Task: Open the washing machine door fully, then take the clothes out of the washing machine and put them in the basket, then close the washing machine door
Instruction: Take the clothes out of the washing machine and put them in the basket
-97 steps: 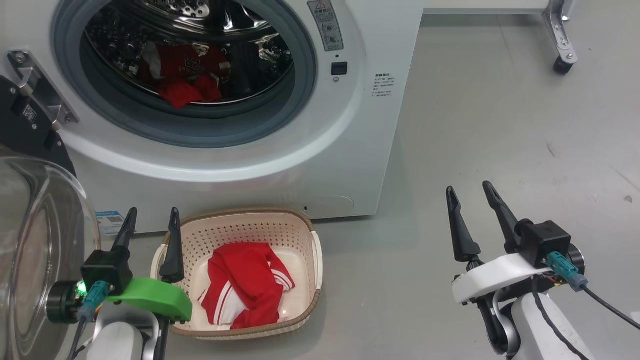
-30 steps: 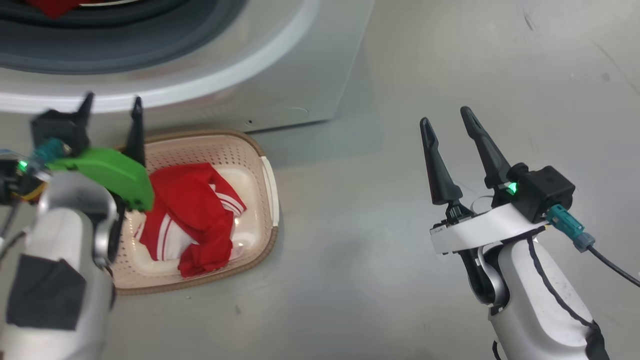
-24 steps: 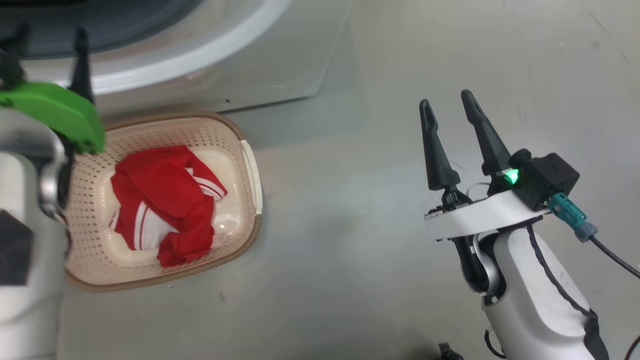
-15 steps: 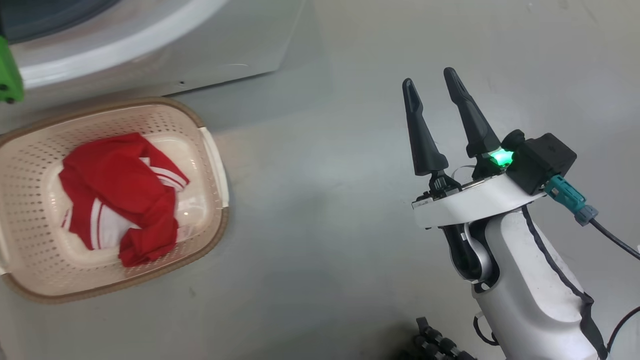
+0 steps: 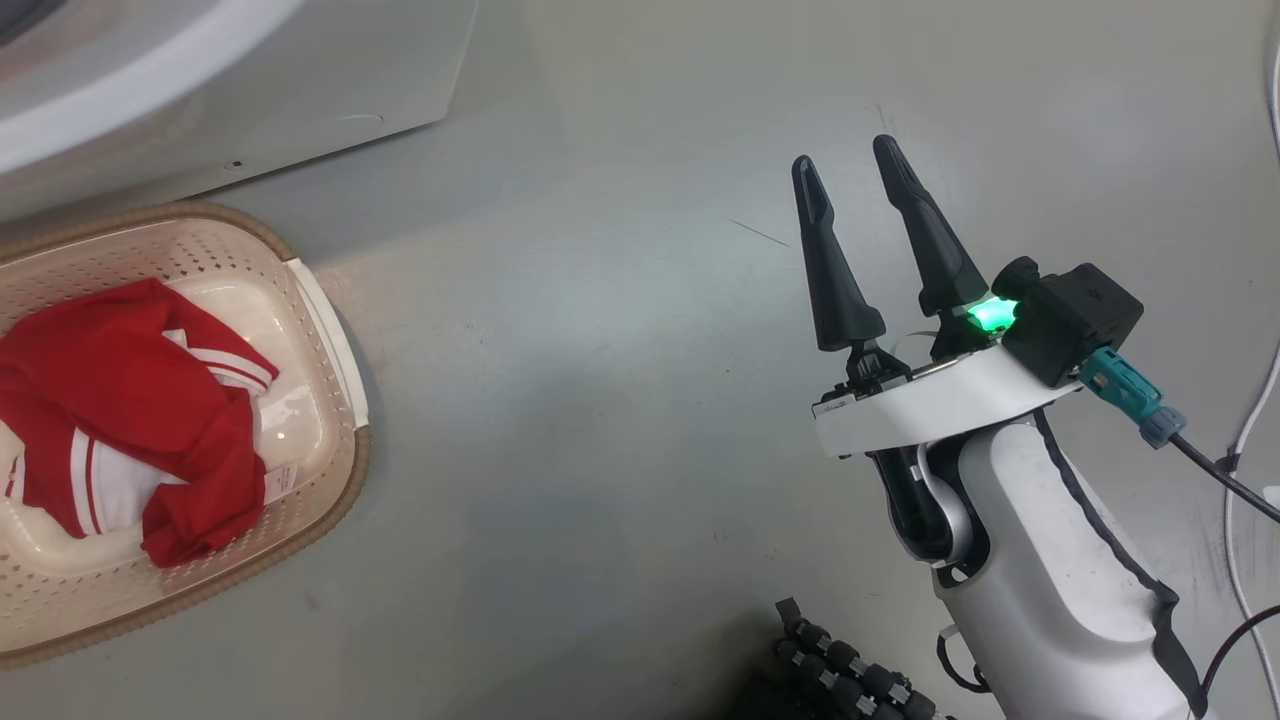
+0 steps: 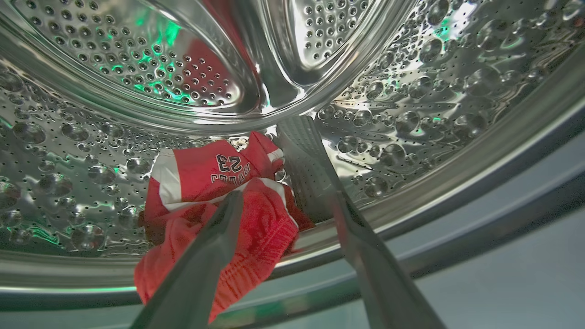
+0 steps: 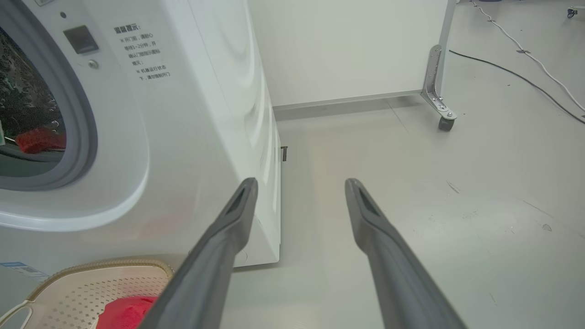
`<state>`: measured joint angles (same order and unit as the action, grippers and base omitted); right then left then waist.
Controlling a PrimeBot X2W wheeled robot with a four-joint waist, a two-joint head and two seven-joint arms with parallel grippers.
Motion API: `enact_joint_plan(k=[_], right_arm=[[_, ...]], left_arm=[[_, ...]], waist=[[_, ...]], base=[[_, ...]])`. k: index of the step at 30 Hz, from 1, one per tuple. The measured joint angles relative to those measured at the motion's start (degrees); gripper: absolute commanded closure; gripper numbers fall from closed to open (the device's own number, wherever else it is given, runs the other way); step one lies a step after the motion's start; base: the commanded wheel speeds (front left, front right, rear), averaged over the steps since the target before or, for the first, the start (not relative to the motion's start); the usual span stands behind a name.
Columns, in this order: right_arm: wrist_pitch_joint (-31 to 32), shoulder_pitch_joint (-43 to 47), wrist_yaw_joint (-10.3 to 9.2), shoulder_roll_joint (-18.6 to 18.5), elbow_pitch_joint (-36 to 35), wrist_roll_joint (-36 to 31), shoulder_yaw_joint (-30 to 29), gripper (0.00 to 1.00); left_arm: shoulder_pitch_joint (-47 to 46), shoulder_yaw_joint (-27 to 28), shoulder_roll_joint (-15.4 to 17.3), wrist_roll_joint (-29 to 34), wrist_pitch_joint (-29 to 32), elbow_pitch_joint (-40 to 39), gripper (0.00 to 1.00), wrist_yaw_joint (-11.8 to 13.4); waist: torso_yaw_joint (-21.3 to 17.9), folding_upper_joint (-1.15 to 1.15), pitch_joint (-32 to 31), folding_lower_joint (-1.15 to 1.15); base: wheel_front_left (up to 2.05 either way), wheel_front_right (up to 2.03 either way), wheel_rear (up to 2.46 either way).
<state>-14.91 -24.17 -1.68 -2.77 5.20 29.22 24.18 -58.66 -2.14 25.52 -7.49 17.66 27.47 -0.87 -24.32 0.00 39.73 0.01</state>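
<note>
The washing machine [image 5: 200, 90] has its lower corner at the head view's top left. Its door is out of view. My left gripper [image 6: 288, 196] is open at the mouth of the steel drum [image 6: 411, 68]. Its fingers reach over red clothes [image 6: 205, 183] lying on the drum floor, and nothing is gripped. The cream basket [image 5: 352, 470] stands on the floor in front of the machine with red and white clothes [image 5: 110, 400] inside. My right gripper [image 5: 845, 160] hangs open and empty over bare floor, well to the right of the basket. The right wrist view shows that gripper [image 7: 300, 183], the machine [image 7: 205, 114] and the basket [image 7: 91, 283].
Grey floor stretches to the right of the machine. A white cable [image 5: 1250, 430] runs along the right edge and a black ribbed hose [image 5: 850, 680] lies at the bottom. A metal leg on a castor [image 7: 441, 105] stands by the white wall panel.
The head camera has swung right, so machine and basket sit farther left in its picture. My left arm moved down toward the machine and left that picture. The right gripper has stayed open.
</note>
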Motion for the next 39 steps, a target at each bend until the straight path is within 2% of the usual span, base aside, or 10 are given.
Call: enact_joint_plan(k=[7,15,21,22,23,24,25,34,39], right_arm=[[0.0,0.0,-0.44,0.0,-0.1,0.0,0.4,0.00],[0.0,-0.6,-0.57,0.0,-0.2,0.0,0.9,0.00],[0.0,-1.3,-0.58,0.0,-0.3,0.4,0.9,0.00],[0.0,-1.3,-0.58,0.0,-0.3,0.5,0.9,0.00],[0.0,-1.3,-0.59,0.0,-0.3,0.5,0.9,0.00],[0.0,-1.3,-0.59,0.0,-0.3,0.5,0.9,0.00],[0.0,-1.3,-0.59,0.0,-0.3,0.5,0.9,0.00],[0.0,-1.7,-0.99,0.0,-0.2,0.6,0.7,0.00],[0.0,-2.5,-0.99,0.0,-0.2,0.5,0.6,0.00]], left_arm=[[-2.7,0.8,2.8,0.4,3.8,3.6,0.00,0.0],[-4.2,2.1,3.6,-0.7,10.4,7.7,0.00,-0.5],[-6.1,2.1,3.8,-1.1,13.1,8.8,0.00,-0.7],[-6.3,2.1,3.9,-1.1,13.4,8.9,0.05,-0.7],[-6.4,2.1,4.0,-1.0,13.5,8.9,0.45,-0.7],[-6.6,2.2,4.2,-1.0,13.5,9.0,0.60,-0.7],[-6.8,2.3,4.3,-1.1,13.5,9.0,1.00,-0.7],[-8.3,2.3,4.5,-1.1,14.0,9.0,1.00,-0.7],[-8.4,1.8,4.4,-1.1,12.2,8.2,1.00,-1.3]], waist=[[-0.7,0.00,0.6,0.00],[-0.8,0.00,1.3,0.00],[-0.9,0.00,1.6,0.00],[-0.9,0.00,1.6,0.00],[-0.9,0.00,1.7,0.00],[-0.9,0.00,1.7,0.00],[-1.0,0.00,1.7,0.00],[-1.1,0.00,1.9,-0.01],[-0.7,0.00,1.7,0.00]], base=[[0.00,0.00,0.00],[0.00,0.00,0.00],[0.00,0.00,0.00],[0.00,0.00,0.00],[0.00,0.00,0.00],[0.00,0.00,0.00],[0.00,0.00,0.00],[0.00,0.00,0.00],[0.00,0.00,0.00]])
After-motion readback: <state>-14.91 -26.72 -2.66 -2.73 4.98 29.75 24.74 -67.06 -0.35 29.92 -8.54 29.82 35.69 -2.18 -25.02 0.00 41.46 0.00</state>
